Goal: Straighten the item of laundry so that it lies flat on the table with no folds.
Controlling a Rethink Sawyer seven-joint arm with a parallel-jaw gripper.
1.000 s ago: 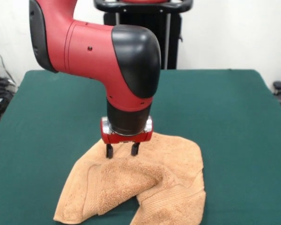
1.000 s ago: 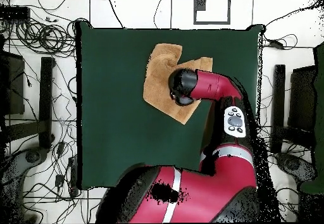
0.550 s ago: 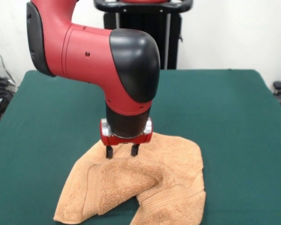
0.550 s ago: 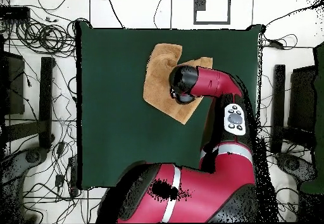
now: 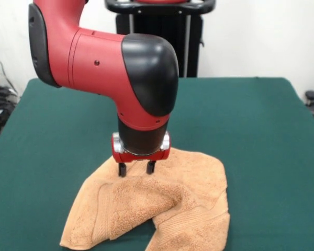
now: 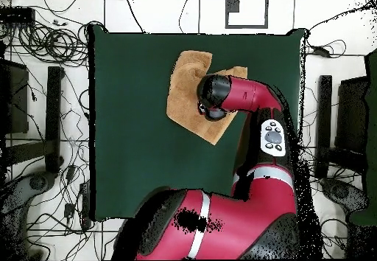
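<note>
Black two-fingered gripper point(image 5: 136, 169) was open, tips just above rumpled peach terry-cloth towel point(image 5: 162, 209), folded, on dark green felt table point(image 5: 251, 130).

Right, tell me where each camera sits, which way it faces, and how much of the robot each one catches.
Front view: raised across the table, facing the robot; shows the towel, with the red and black arm coming down to the tool, fingers apart just above the cloth.
Overhead view: above the table, looking straight down; shows most of the arm reaching from the bottom edge over the towel, wrist hiding the tool.
Shared: the folded towel, green table and arm.
</note>
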